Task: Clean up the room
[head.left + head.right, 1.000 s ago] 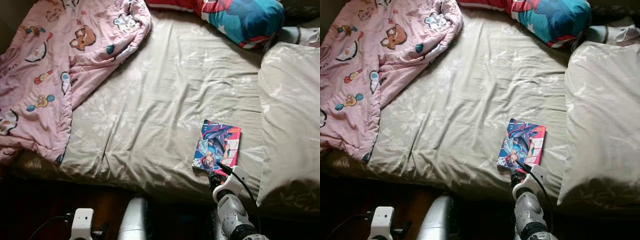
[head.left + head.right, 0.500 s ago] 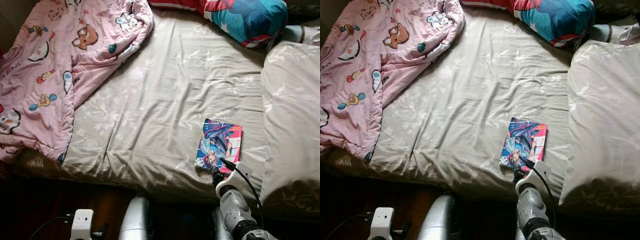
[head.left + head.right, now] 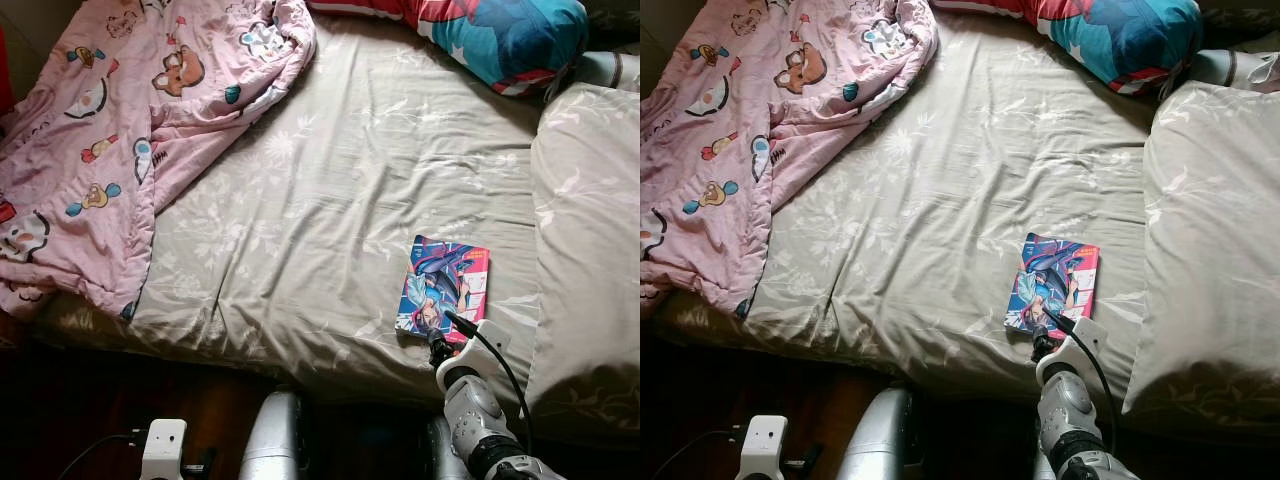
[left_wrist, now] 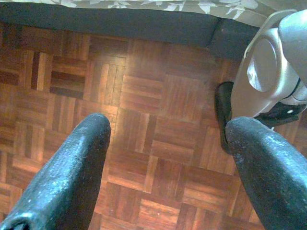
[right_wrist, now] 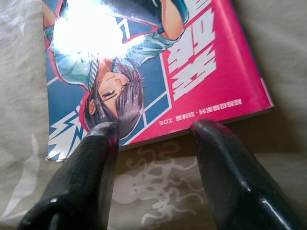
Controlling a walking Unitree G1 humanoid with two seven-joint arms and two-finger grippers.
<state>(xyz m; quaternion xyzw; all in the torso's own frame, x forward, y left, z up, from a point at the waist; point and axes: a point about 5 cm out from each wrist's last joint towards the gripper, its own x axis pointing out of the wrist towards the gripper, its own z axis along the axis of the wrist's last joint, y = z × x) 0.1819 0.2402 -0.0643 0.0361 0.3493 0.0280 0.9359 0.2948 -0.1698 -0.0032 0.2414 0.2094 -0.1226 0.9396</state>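
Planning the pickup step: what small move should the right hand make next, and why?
Probably ease the right hand forward and down so its open fingers straddle the book's near edge. The fingertips sit just short of that edge, above the sheet, and nothing is gripped yet.

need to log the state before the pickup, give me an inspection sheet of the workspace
surface: bed with a wrinkled beige floral sheet.
job's things: comic book lying flat near the bed's front edge, cover up.
clutter: pink cartoon blanket bunched on the robot's left; red and blue pillow at the far edge; beige pillow on the right.
grippers: right gripper open, fingertips at the book's near edge, not closed on it; left gripper open, idle above the floor.
cables: black cable along the right wrist.
surroundings: wood parquet floor.
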